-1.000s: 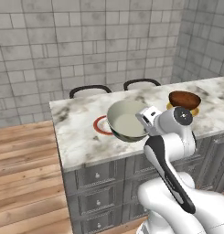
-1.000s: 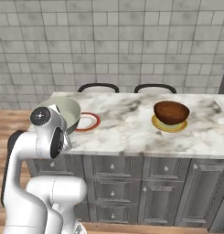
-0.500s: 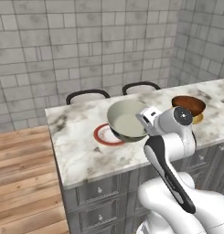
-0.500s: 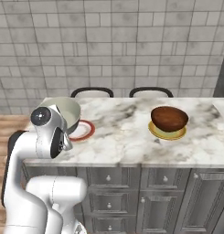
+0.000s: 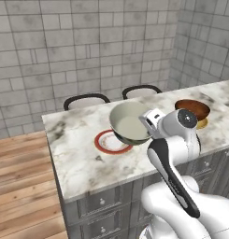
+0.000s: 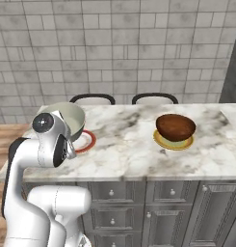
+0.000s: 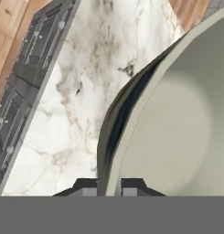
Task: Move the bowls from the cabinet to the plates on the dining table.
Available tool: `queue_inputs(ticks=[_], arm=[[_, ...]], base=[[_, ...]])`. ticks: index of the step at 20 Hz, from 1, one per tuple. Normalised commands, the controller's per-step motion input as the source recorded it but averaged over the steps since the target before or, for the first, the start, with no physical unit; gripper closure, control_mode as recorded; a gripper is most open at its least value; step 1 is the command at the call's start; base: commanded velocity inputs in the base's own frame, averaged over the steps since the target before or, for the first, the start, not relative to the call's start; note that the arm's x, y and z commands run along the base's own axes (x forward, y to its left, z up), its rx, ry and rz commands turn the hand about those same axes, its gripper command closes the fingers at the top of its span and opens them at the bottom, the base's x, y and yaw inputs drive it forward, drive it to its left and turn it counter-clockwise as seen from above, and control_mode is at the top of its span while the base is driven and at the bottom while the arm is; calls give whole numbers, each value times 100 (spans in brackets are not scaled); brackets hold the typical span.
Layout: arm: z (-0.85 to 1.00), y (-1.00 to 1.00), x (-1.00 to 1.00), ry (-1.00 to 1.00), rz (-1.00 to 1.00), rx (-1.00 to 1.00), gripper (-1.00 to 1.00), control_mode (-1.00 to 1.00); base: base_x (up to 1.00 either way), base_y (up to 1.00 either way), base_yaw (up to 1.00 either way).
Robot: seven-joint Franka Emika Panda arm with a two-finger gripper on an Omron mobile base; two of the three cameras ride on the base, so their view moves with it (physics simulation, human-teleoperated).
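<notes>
One table [image 5: 83, 154] spans the scene, marble top bearing both plates. Brown bowl [image 6: 175, 127] already sits on the yellow plate [image 6: 160, 140] at right. Cream bowl [image 5: 130, 123] hangs tilted over the red plate [image 5: 106, 142], its rim pinched by the closed gripper [image 7: 109, 185], ready for lowering.

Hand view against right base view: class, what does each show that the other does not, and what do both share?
Hand view alone: the gripper shut on the cream-green bowl's rim. Right base view alone: the reddish-brown bowl resting on the yellow-orange plate, the red-rimmed plate, two chair backs and the tiled wall. Both: the cream-green bowl above the marble dining table.
</notes>
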Motion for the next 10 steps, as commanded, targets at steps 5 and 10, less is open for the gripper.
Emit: queue_inputs(ticks=[5,10], arm=[[0,0,0,0,0,0,100,100],[0,0,0,0,0,0,100,100]], base=[[18,0,-4],[18,0,0]])
